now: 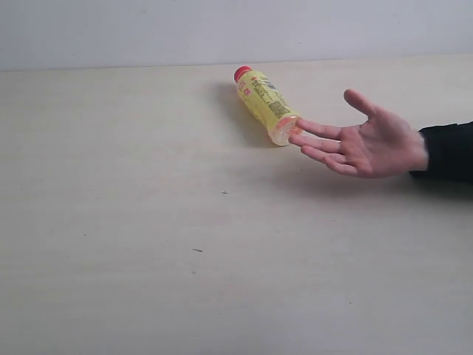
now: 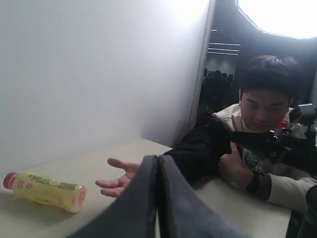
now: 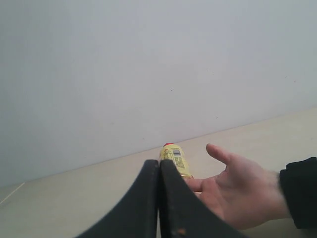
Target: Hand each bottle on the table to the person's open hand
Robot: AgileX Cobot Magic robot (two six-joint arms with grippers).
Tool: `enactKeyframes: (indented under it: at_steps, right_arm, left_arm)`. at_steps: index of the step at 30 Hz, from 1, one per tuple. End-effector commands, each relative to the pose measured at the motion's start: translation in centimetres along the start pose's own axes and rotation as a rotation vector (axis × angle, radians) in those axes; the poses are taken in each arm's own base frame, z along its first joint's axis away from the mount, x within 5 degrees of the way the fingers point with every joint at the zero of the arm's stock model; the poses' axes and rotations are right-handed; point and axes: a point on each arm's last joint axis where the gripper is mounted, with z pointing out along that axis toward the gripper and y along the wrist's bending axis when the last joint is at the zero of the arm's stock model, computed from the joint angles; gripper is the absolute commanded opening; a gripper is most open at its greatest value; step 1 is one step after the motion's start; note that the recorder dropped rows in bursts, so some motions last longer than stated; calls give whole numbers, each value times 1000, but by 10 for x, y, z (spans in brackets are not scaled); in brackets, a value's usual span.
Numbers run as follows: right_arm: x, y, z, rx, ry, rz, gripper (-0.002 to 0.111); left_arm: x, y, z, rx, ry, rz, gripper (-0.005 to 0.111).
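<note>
A yellow bottle with a red cap lies on its side on the pale beige table, its base right beside the fingertips of the person's open hand. It also shows in the left wrist view as the yellow bottle and in the right wrist view as the yellow bottle. My left gripper is shut and empty, well short of the open hand. My right gripper is shut and empty too. Neither arm shows in the exterior view. The person's other hand holds no bottle.
A person in a dark jacket sits at the table's side, leaning over its edge. A plain white wall runs along the back of the table. A few tiny dark specks mark the surface.
</note>
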Motion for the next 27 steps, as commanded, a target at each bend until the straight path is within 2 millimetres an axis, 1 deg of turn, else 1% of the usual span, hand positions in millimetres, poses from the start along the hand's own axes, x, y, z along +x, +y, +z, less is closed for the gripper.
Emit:
enactKeyframes:
  at_steps: [1, 4, 7, 10, 19, 23, 27]
  right_arm:
    - [-2, 1, -1, -1, -12, -15, 0]
    - [-2, 1, -1, -1, -12, -15, 0]
    - [-2, 1, -1, -1, -12, -15, 0]
    - [-2, 1, -1, -1, -12, -15, 0]
    - [-3, 1, -1, -1, -26, -16, 0]
    - [-16, 1, -2, 1, -164, -6, 0]
    - [-35, 0, -7, 4, -381, 5, 0]
  left_arm:
    - [16, 2, 1, 3, 22, 14, 0]
    - [29, 4, 2, -3, 62, 22, 0]
    - [36, 5, 2, -7, 85, 22, 0]
    - [39, 5, 2, -8, 93, 22, 0]
    - [39, 5, 2, -9, 95, 24, 0]
    - [39, 5, 2, -9, 95, 24, 0]
    - [39, 5, 2, -9, 95, 24, 0]
